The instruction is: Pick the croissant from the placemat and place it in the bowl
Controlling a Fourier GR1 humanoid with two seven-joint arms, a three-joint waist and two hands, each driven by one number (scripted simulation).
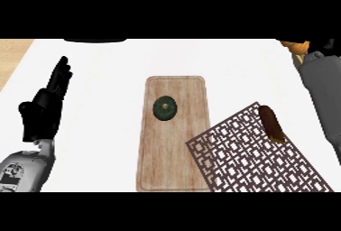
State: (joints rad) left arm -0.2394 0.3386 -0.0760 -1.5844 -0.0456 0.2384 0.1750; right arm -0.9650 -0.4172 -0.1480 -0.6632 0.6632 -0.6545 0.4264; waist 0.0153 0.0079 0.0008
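Left hand [45, 103] up at the left of the head view, fingers straight and pressed together, pointing away, thumb out to the side, holding nothing, resting over the white counter [100, 67]. Right forearm [320, 90] down the right edge; right hand only partly in view at the top right corner, fingers impossible to judge. To the right of the left hand, well apart from it, a long wooden cutting board [174, 153] lying lengthwise on the counter. On the board's far half, a small dark green squash. Further right, a brown lattice-patterned placemat [260, 153], turned at an angle, its near left corner overlapping the board's right edge. Near the placemat's far right corner, the croissant [272, 124], a dark brown elongated piece, lying flat, just left of the right forearm and apart from the squash, untouched by either hand.
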